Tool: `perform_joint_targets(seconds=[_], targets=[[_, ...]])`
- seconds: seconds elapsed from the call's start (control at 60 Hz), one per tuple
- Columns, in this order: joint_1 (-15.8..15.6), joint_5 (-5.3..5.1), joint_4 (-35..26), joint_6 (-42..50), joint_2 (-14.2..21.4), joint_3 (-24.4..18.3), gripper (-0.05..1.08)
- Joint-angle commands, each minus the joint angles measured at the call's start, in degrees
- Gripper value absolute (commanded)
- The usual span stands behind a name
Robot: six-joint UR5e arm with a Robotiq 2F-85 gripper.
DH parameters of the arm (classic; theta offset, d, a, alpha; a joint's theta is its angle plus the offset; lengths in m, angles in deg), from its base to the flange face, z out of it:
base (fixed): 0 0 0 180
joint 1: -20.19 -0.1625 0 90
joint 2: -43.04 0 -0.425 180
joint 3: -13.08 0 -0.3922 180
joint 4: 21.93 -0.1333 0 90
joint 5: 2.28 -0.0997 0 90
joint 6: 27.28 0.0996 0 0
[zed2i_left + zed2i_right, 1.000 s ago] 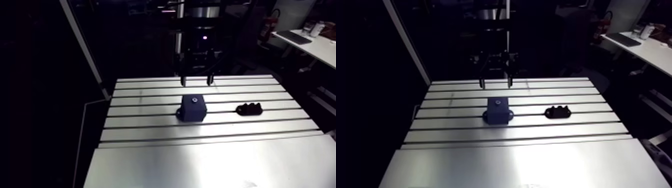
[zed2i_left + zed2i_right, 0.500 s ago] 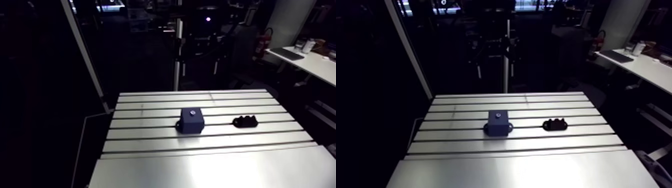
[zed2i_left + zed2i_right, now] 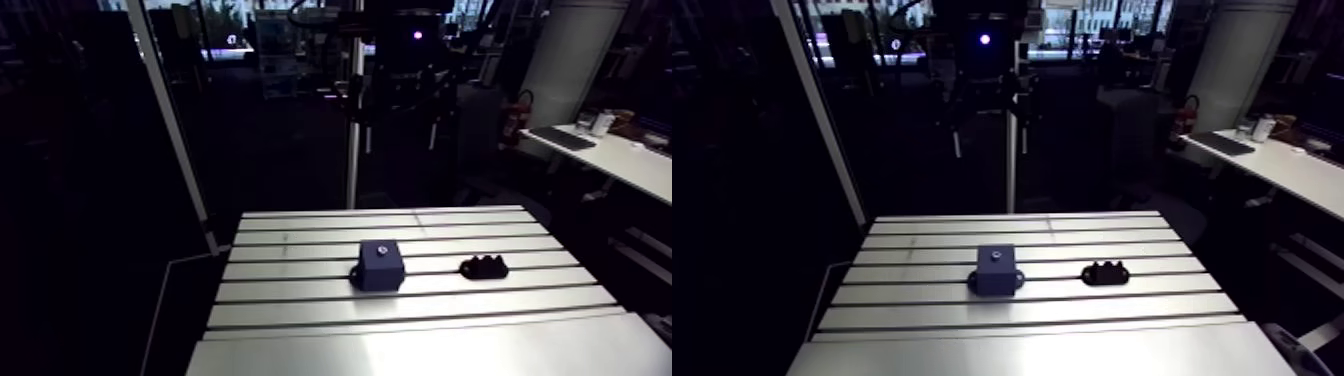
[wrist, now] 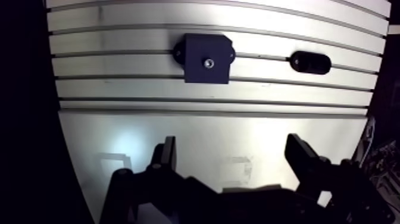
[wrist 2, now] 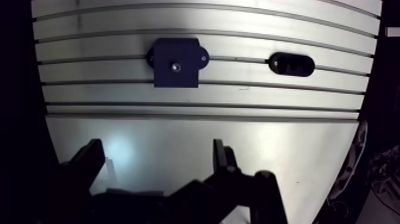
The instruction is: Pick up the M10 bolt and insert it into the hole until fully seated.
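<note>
Bolt (image 4: 208,61) sits in the hole on top of the dark blue block (image 4: 196,71), with only its small shiny head visible. The block stands on the slotted part of the table (image 4: 178,137), about midway between the side edges, and a small black holder (image 4: 310,62) lies apart from it, nearer the right edge. The gripper (image 4: 232,146) hangs high over the smooth near part of the table, its fingers (image 4: 166,158) wide apart and holding nothing.
</note>
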Motion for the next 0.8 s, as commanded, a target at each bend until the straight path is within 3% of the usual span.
perform_joint_targets(seconds=[0.017,0.333,0.8], targets=[[-0.01,-0.15,0.01,-0.01,0.60,-0.42,0.01],[0.17,-0.23,-2.30,0.08,0.51,-5.95,0.01],[0.07,-0.25,-3.23,0.08,-0.27,-7.23,0.01]])
